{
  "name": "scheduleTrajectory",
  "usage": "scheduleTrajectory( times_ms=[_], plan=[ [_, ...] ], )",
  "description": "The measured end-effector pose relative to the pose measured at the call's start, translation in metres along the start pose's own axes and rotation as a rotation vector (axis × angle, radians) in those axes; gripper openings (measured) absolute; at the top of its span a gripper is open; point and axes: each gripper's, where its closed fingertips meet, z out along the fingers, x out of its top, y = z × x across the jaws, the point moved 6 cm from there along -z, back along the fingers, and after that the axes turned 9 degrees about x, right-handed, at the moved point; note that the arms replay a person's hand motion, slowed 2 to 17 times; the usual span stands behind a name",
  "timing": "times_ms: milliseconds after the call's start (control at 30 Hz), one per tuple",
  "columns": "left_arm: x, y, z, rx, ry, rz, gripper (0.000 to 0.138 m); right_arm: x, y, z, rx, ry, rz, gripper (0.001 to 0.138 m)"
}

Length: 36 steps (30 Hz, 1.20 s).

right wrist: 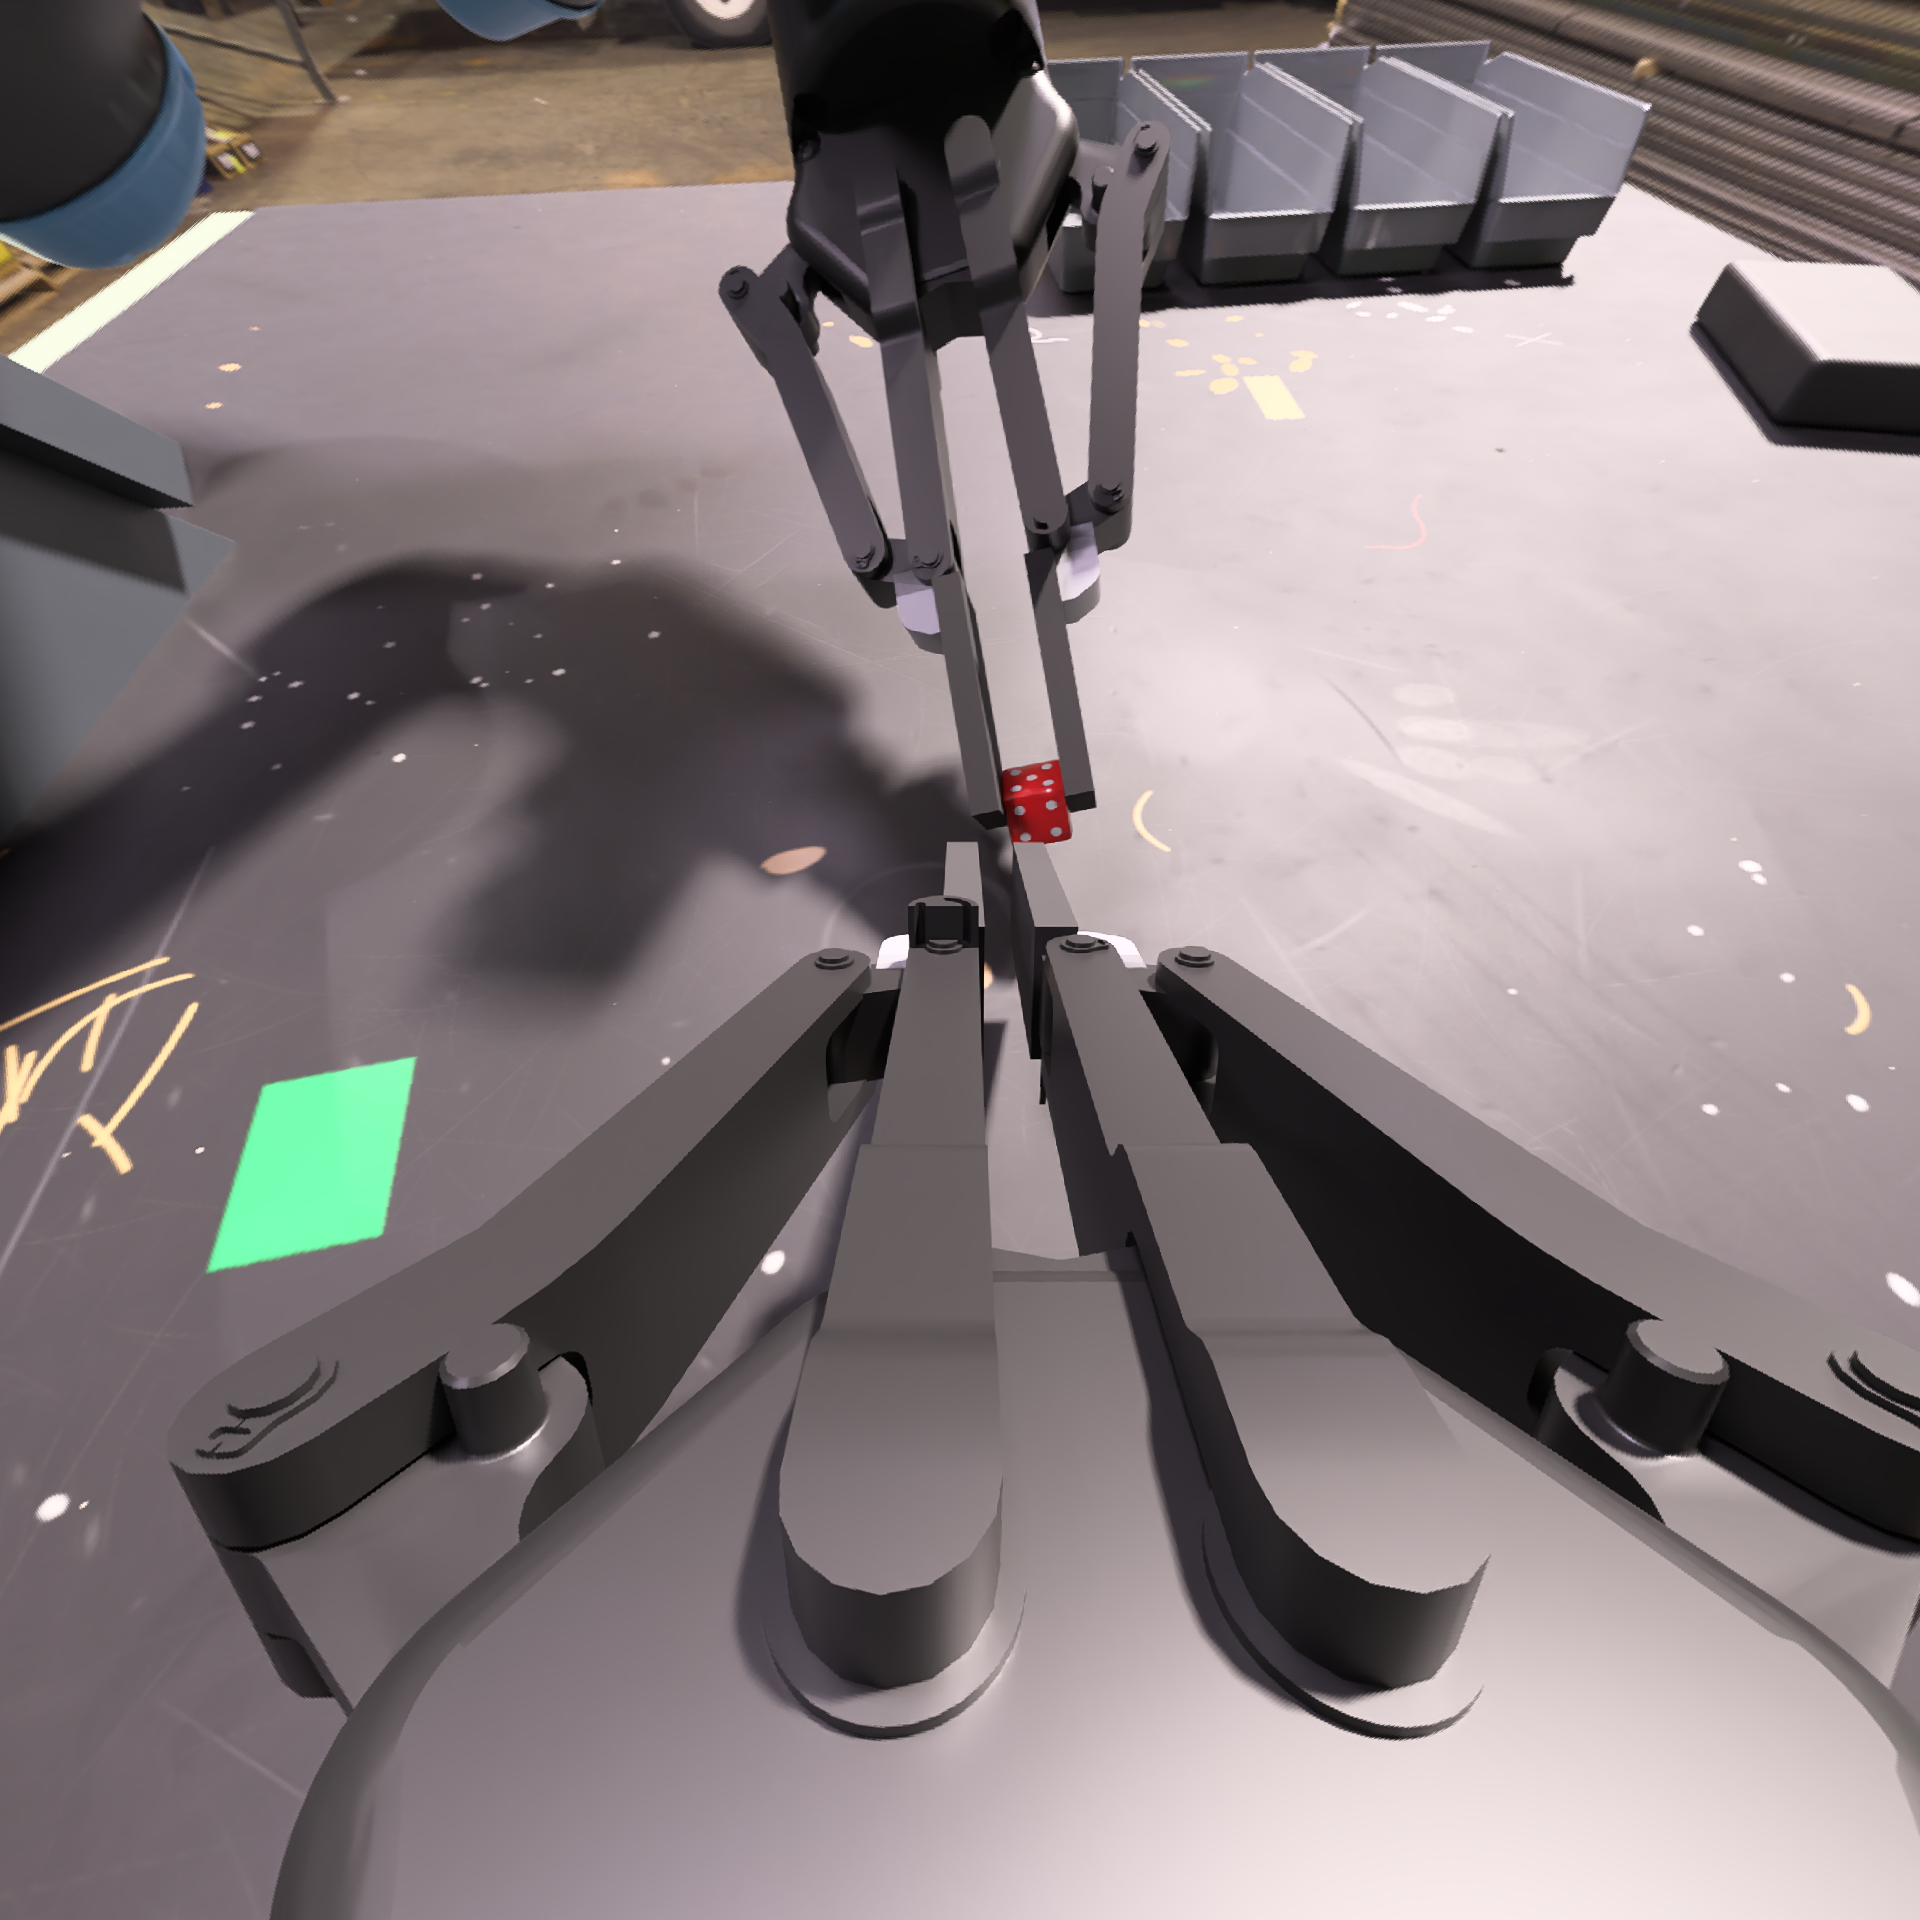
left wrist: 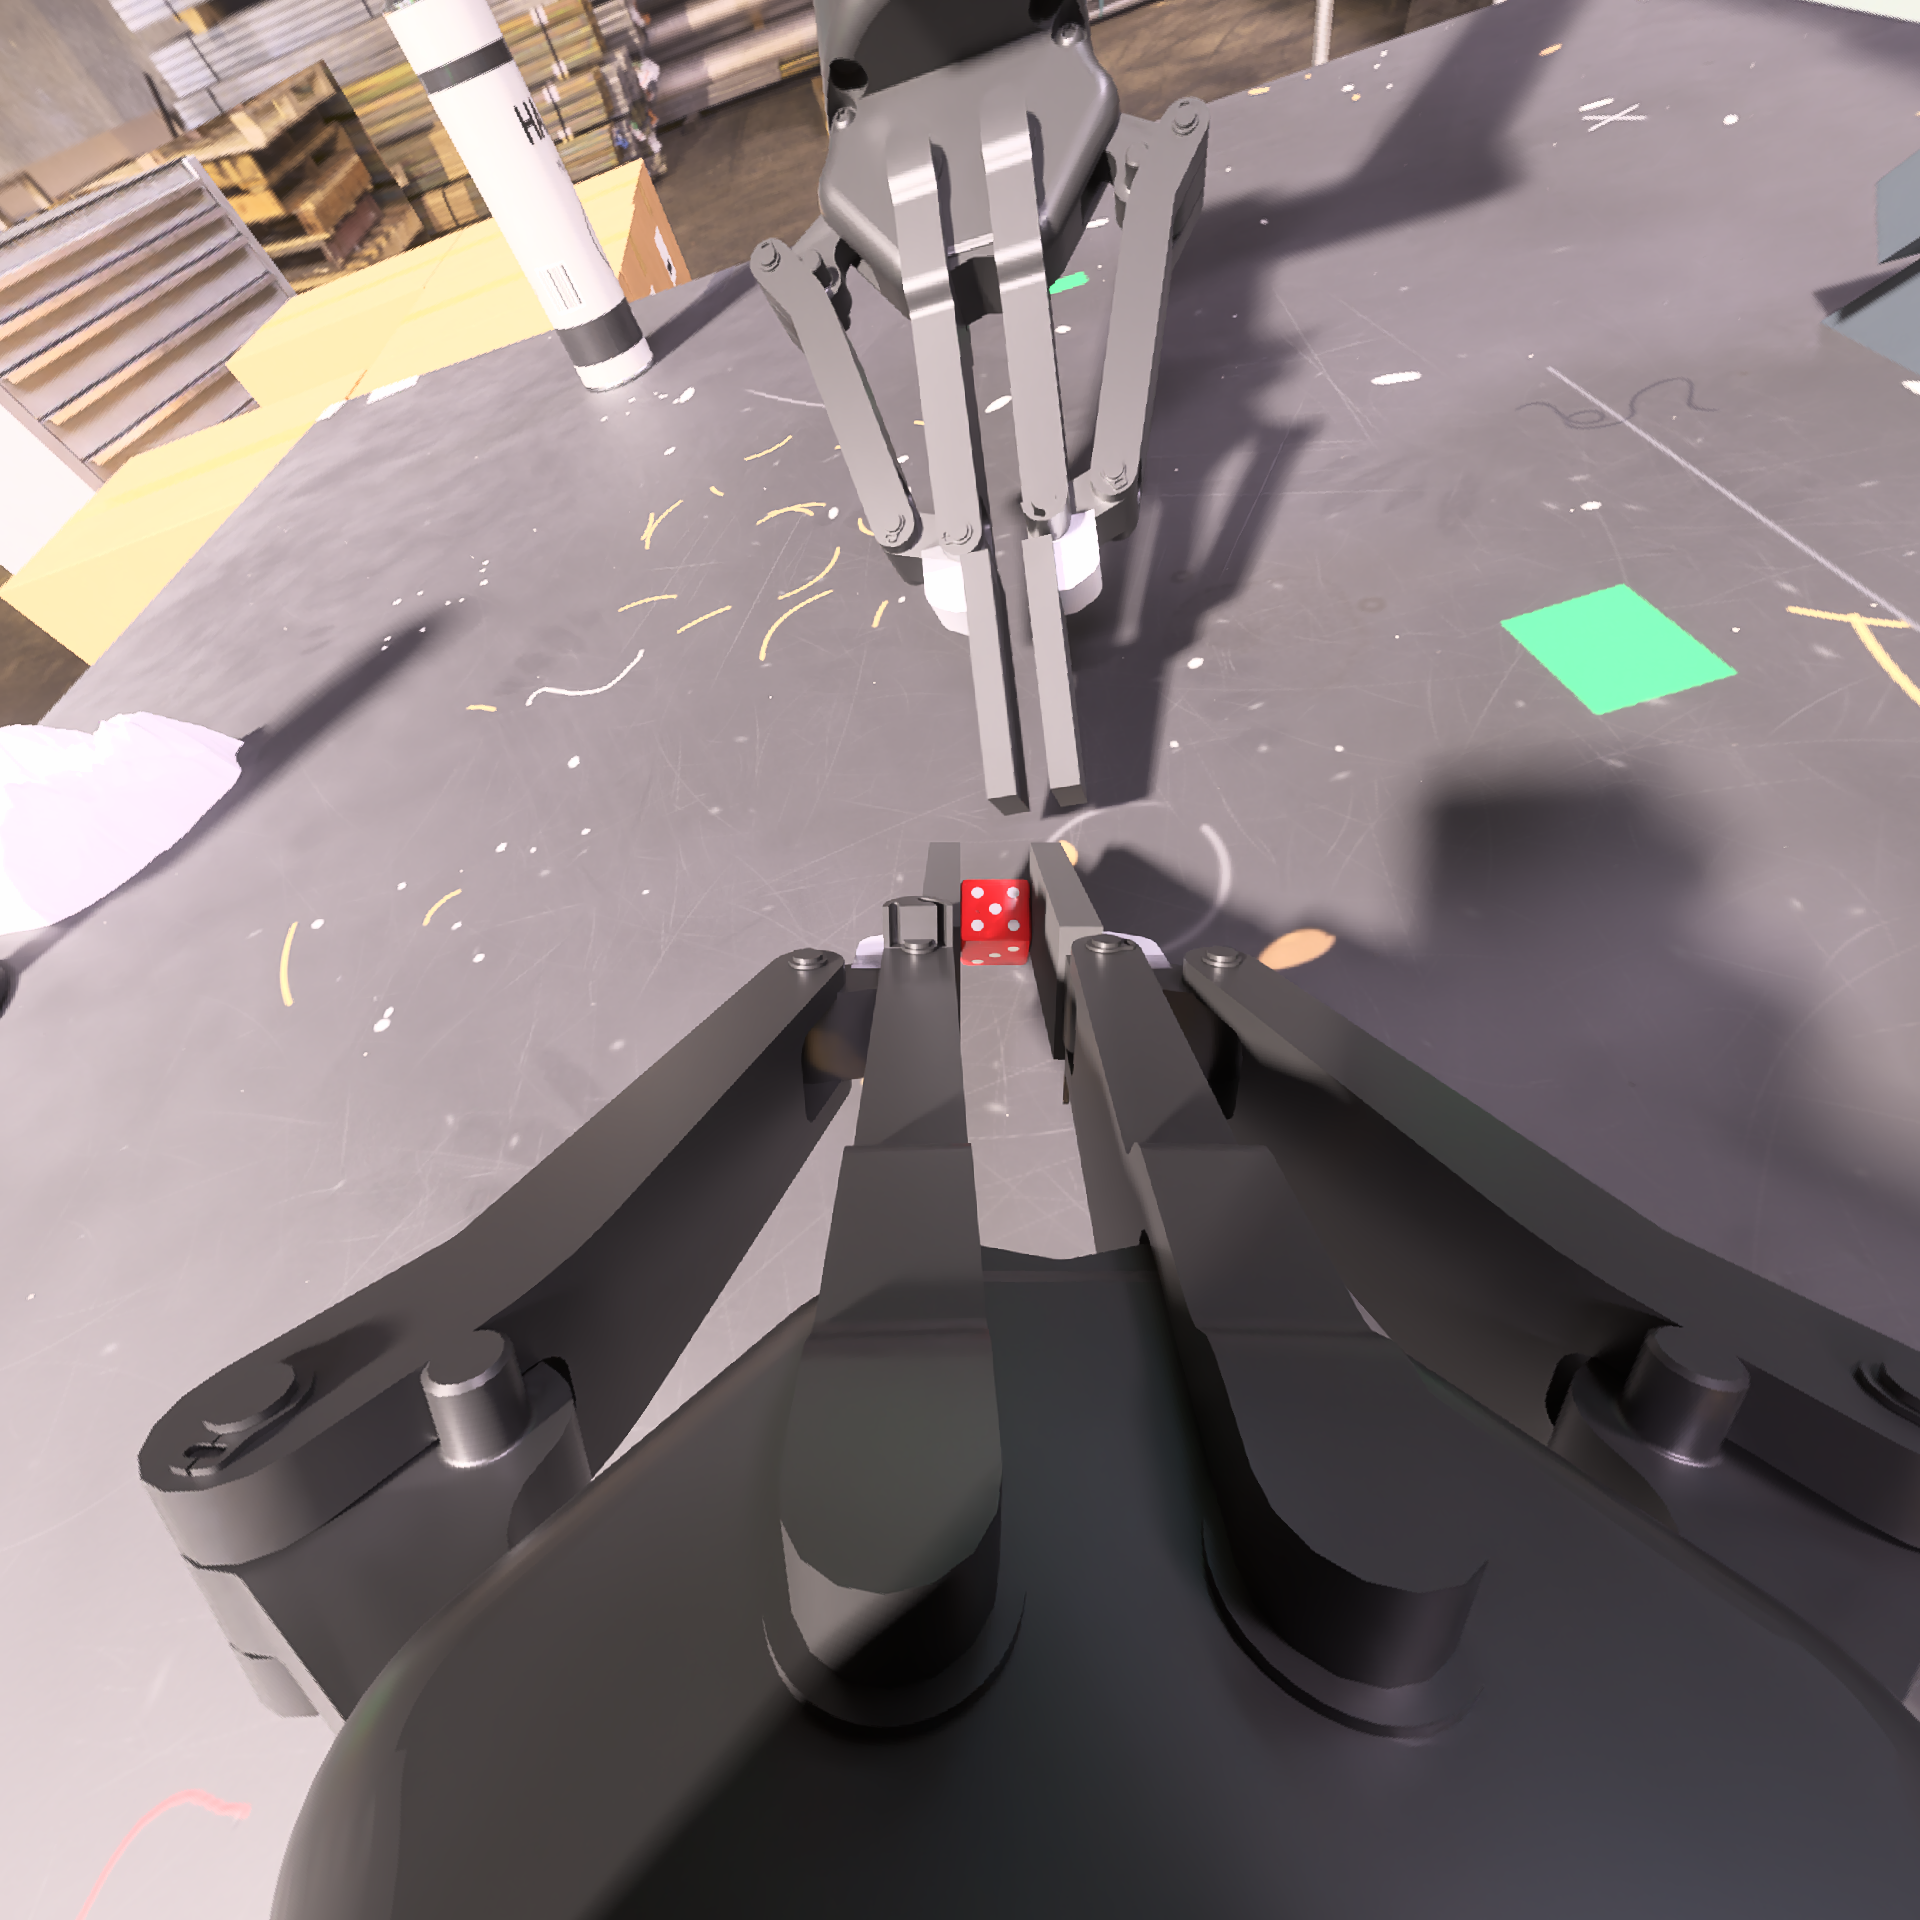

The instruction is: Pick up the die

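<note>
Your left gripper [left wrist: 995,868] is clamped on the red die [left wrist: 994,909], pinched right at its fingertips above the grey table [left wrist: 623,831]. Right gripper [right wrist: 1006,873] is closed on nothing, tips facing it. Only the right wrist view shows the grey bins [right wrist: 1351,166].

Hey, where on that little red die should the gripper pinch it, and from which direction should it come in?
Pinch the red die across two opposite flat side faces, coming down from above: it is a small cube, so parallel faces suit flat pads. The left gripper already has it that way, a finger on each side. The right gripper is shut and holds nothing.
</note>
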Motion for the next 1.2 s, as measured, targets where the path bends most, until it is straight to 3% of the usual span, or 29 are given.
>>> scheduleTrajectory(
  times_ms=[133, 333, 500, 833, 1200],
  plan=[
    [0.0, -0.0003, -0.0001, 0.002, 0.0, -0.001, 0.018, -0.001, -0.0038, -0.0005, 0.053, -0.001, 0.013, 0.005],
    [0.0, -0.0002, -0.0001, 0.001, 0.0, 0.0, 0.018, -0.0005, -0.0023, -0.0028, 0.06, 0.014, 0.018, 0.004],
    [0.0, -0.0002, -0.0001, 0.001, -0.001, -0.001, 0.018, 0.001, -0.0018, -0.0044, 0.043, 0.04, 0.011, 0.005],
    [0.0, -0.0003, -0.0002, 0.0, -0.001, -0.002, 0.018, 0.0025, 0.0031, -0.0058, -0.022, 0.063, 0.01, 0.021],
    [0.0, -0.0002, -0.0003, 0.001, -0.001, -0.001, 0.018, 0.0019, 0.0062, -0.0028, -0.067, 0.033, 0.005, 0.021]
  ],
)
